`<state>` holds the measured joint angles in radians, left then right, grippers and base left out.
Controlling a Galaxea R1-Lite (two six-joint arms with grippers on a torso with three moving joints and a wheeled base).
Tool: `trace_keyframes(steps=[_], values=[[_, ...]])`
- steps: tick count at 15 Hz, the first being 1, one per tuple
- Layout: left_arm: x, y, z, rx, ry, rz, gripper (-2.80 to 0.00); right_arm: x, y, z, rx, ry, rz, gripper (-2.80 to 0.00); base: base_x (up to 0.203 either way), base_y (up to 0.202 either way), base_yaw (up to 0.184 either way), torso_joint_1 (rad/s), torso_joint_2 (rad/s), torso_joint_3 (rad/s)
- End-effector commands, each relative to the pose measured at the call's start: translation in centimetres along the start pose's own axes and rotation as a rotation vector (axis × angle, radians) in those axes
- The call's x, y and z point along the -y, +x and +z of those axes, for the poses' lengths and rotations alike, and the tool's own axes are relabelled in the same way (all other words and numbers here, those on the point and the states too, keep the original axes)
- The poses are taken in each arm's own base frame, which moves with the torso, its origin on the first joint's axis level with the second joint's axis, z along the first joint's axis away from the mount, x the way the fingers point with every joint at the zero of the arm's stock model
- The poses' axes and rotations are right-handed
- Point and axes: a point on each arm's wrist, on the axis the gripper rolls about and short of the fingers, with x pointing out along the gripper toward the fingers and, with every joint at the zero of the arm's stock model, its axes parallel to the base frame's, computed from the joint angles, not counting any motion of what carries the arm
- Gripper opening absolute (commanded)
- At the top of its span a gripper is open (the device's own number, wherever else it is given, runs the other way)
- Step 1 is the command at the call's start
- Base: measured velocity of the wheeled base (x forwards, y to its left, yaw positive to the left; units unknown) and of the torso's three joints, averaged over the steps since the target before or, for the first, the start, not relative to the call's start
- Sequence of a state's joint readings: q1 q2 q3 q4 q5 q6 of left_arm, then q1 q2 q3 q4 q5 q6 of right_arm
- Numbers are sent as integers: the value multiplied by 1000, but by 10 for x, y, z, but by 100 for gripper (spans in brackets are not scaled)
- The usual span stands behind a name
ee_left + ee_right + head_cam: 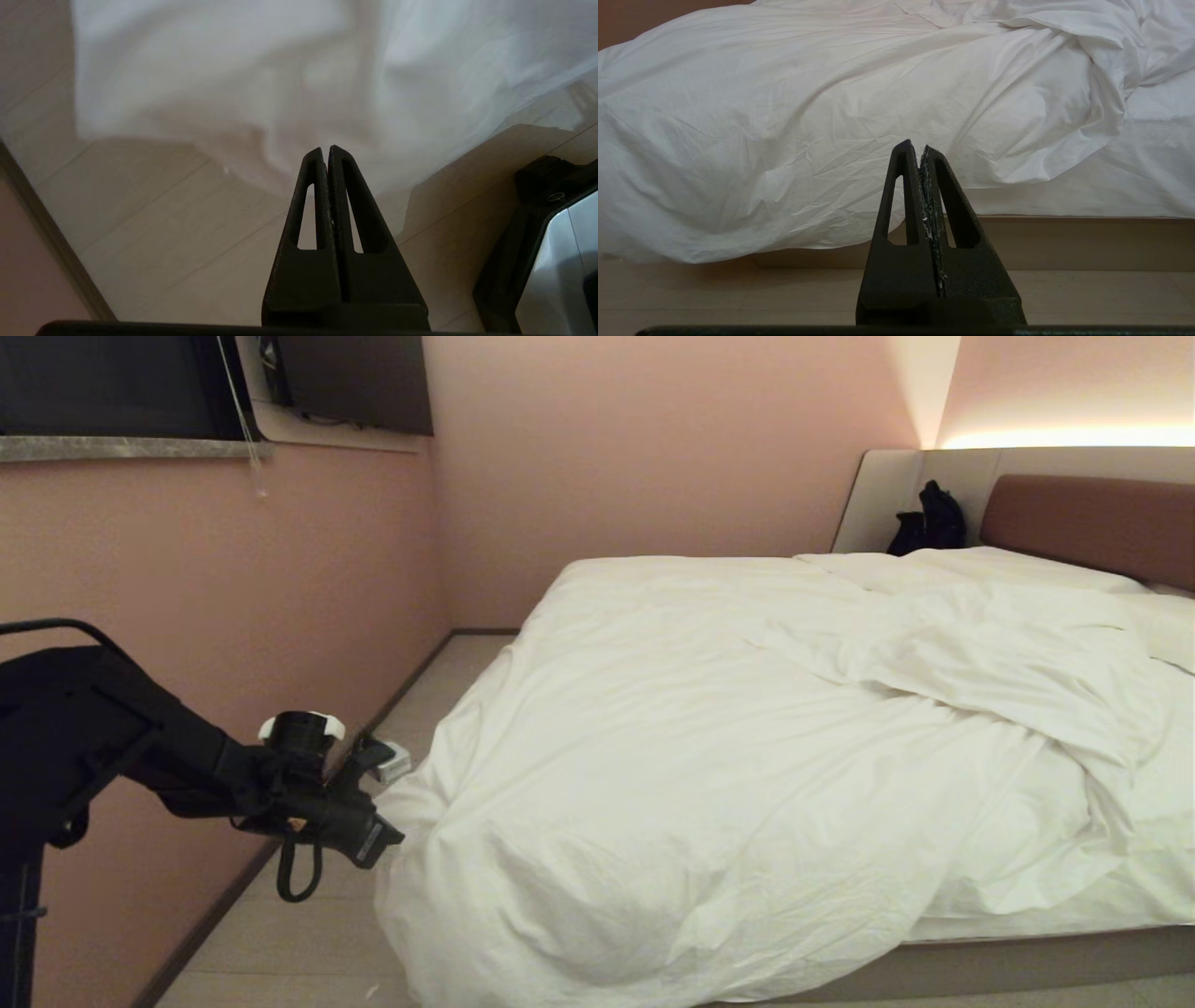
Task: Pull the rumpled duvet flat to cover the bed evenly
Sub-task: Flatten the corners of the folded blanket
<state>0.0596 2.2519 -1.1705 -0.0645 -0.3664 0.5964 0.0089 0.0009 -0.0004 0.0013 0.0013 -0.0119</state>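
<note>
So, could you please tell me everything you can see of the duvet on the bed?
The duvet is plain white, thick, soft-looking fabric, heavily wrinkled. It lies rumpled across the bed, bunched in folds toward the headboard side, while its near corner spills off the mattress down toward the floor. To the right, the flatter white sheet and the grey-beige base show below its edge. The left end effector, shut, sits beside that hanging corner; whether it touches the fabric cannot be told.

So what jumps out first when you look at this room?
The big white duvet, heaped and wrinkled over the bed, with one corner spilling down to the floor at the near left. Next, the black left gripper, shut and empty, right beside that hanging corner. Behind, a reddish-brown headboard with a dark bag next to it.
</note>
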Motion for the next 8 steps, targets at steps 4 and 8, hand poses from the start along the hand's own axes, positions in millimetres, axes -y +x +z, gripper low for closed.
trace_keyframes(steps=[4, 8], values=[[-10, -65, 1, 81, -36, 99, -280, 0, 0, 0, -1, 0, -1, -280, 0, 0, 0, 0, 0, 0], [3, -142, 13, 212, -116, 220, -280, 0, 0, 0, 0, 0, -1, -280, 0, 0, 0, 0, 0, 0]])
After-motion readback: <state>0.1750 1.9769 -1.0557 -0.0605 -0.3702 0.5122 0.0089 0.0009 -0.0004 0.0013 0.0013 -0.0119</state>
